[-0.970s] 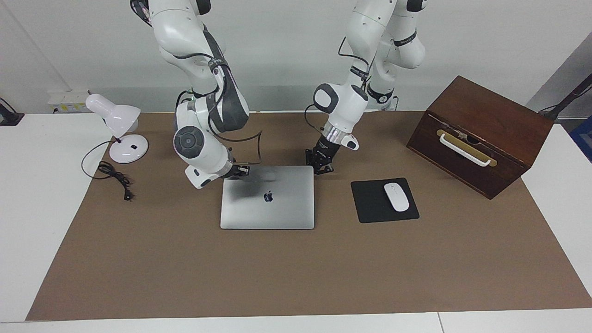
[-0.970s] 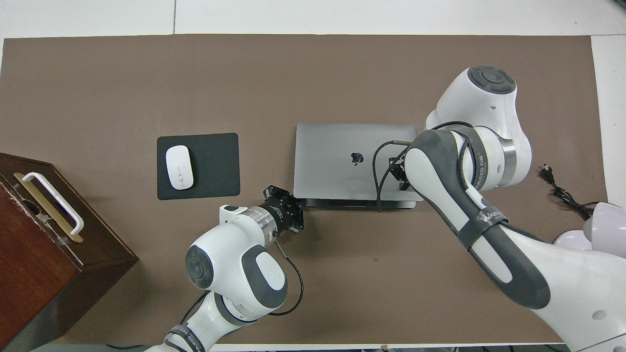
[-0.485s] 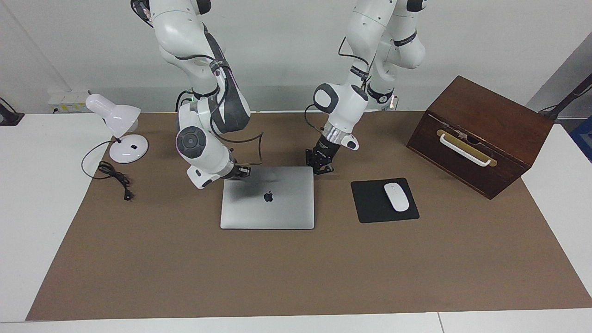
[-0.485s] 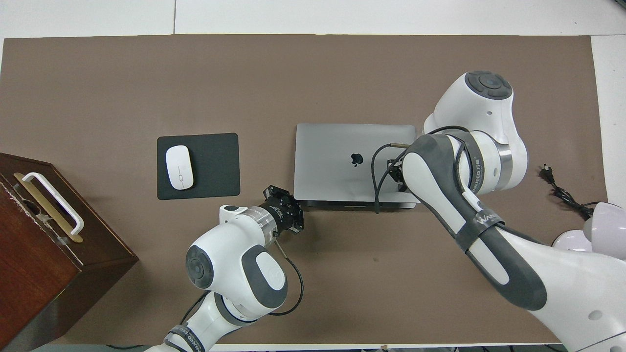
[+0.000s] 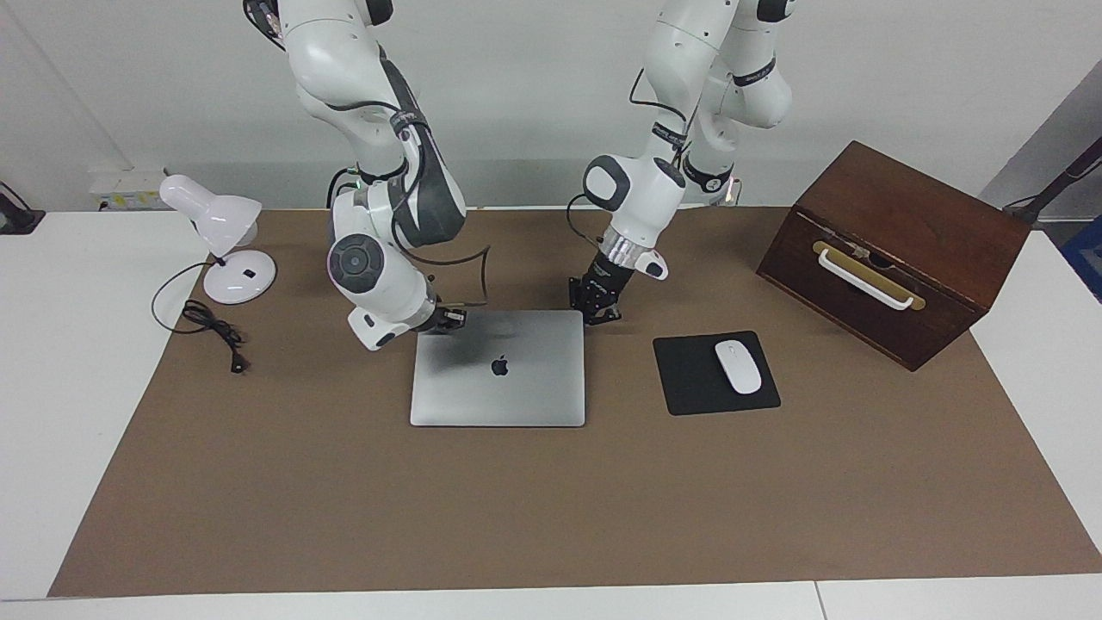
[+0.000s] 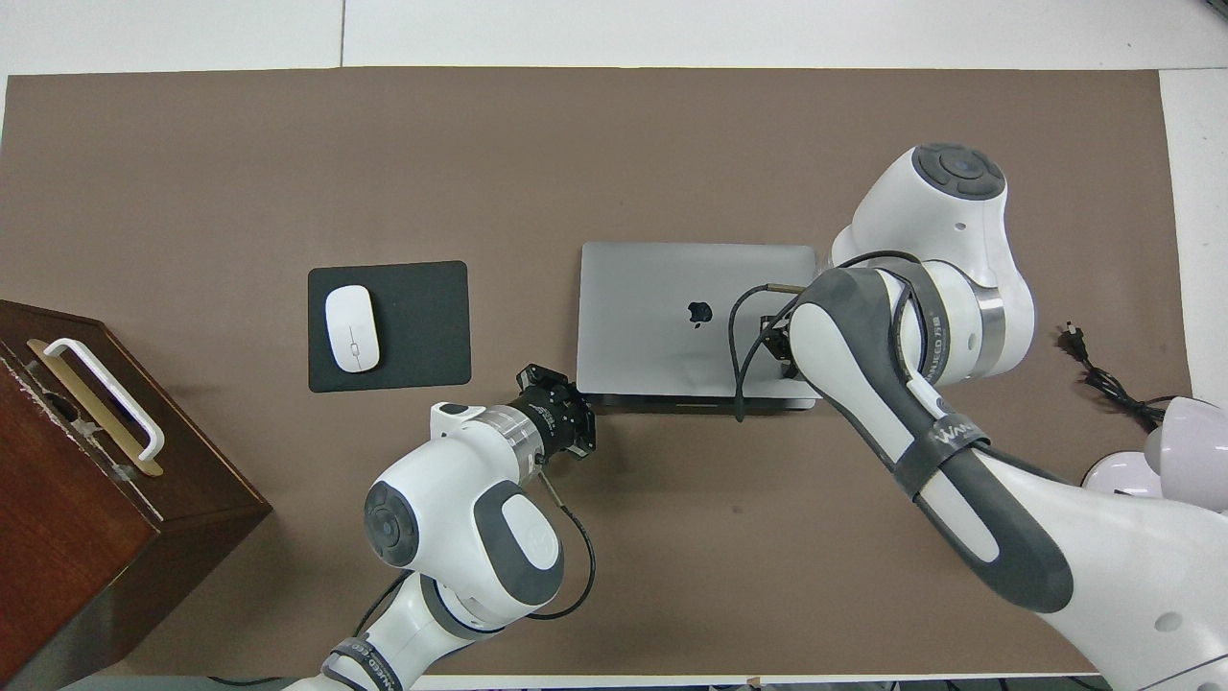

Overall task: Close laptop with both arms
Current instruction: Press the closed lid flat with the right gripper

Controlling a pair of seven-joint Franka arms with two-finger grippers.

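The laptop [image 5: 498, 368] is lying not quite shut on the brown mat [image 5: 551, 517] covering the middle of the table [image 5: 69, 387], its lid with the dark logo facing up. The right tool [image 5: 454, 319] is sitting over the lid's corner nearest the robots on the right arm's end; whether it is touching the lid cannot be told, and its fingertips are closed together, gripping nothing. In the overhead view this tool [image 6: 775, 338] is mostly hiding under the right arm's own forearm (only a dark bit is showing beside the cable). The left tool [image 5: 597, 312] is standing just beside the laptop's other robot-side corner, on the left arm's end, pointing down at the mat rather than at the lid; it is likewise closed and empty, and seen from overhead the left tool [image 6: 568, 427] is lying right at that corner. A black mouse pad [image 5: 689, 379] carrying a white mouse [image 5: 739, 367] is resting beside the laptop toward the left arm's end, with a dark wooden box [image 5: 895, 250] sitting past it. A white desk lamp [image 5: 219, 232] is standing at the right arm's end.
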